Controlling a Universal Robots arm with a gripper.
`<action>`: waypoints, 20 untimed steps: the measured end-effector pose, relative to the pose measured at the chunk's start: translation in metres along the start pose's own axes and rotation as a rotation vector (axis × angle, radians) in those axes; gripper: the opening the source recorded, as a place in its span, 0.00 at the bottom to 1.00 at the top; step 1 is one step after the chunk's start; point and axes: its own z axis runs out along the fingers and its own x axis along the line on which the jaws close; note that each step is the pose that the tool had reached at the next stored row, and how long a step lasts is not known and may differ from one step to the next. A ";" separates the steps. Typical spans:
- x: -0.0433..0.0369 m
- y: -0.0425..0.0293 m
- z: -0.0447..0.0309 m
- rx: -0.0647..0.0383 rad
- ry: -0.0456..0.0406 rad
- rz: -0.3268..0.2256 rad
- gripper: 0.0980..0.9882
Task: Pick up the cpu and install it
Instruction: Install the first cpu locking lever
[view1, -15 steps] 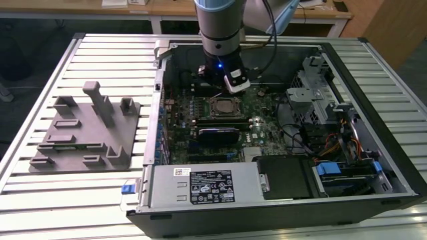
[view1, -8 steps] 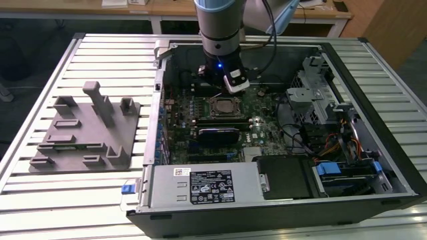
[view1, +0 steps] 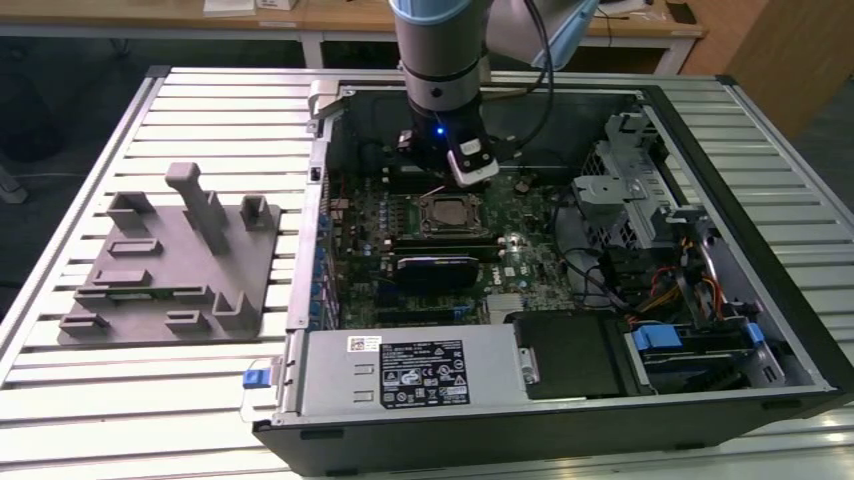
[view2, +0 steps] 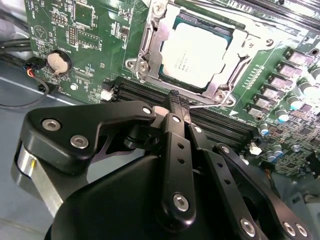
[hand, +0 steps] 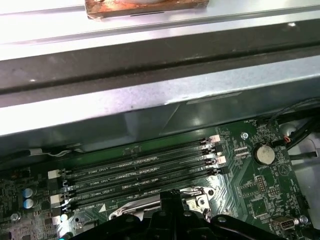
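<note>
- The cpu (view2: 192, 52) lies seated in the motherboard socket (view2: 150, 45), under its metal frame.
- The gripper (view2: 175, 107) hangs just above the memory slots (hand: 140, 175) beside that socket, jaws closed together, holding nothing.

Your arm (view1: 434, 50) points straight down. Your wrist sits right above your gripper (view2: 175, 97). In the second wrist view, its black fingers (view2: 177, 150) are pressed tight together, with nothing between them.
</note>
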 end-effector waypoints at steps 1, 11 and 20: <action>0.0001 -0.0001 0.0004 0.000 -0.0028 0.001 0.01; 0.0003 -0.0006 0.0029 -0.013 -0.0547 -0.004 0.01; 0.0008 -0.0016 0.0067 -0.006 -0.0675 0.041 0.01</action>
